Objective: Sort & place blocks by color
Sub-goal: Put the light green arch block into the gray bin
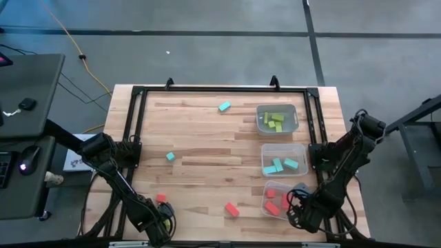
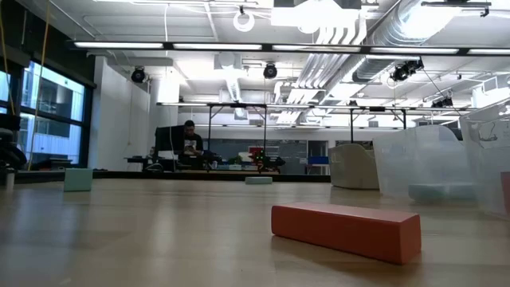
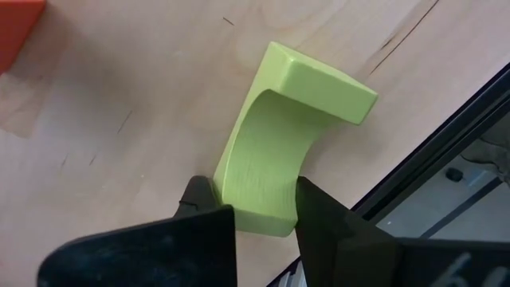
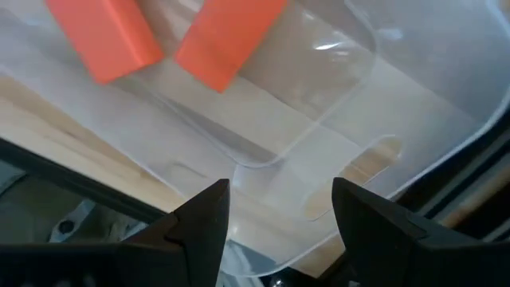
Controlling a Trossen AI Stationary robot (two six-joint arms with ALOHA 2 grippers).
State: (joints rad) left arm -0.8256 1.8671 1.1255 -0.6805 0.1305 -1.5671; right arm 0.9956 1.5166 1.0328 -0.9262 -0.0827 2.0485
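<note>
A lime green block (image 3: 279, 143) with a hollowed, curved side lies near the table's near left corner, and my left gripper (image 3: 255, 203) (image 1: 160, 222) is shut on it. A red block (image 1: 160, 198) lies just beyond. My right gripper (image 4: 279, 215) (image 1: 298, 208) hangs open over the near corner of the clear bin (image 1: 279, 200) holding red blocks (image 4: 103, 36). Another red block (image 1: 231, 209) (image 2: 345, 229) and two light blue blocks (image 1: 170, 157) (image 1: 224, 107) lie loose on the wood. My left gripper pinches one end of the lime green block (image 3: 239, 187) between its two fingers, one on each opposite side. The fingers come from above, pointing down. The block appears to lie on the table, its other end (image 3: 323, 84) sticking out past the fingers.
Three clear bins stand in a row along the right side: green blocks in the far one (image 1: 277, 118), light blue in the middle one (image 1: 283, 160), red in the near one. A black frame rail (image 3: 446, 151) runs close beside the green block. The table's middle is bare wood (image 1: 207, 138).
</note>
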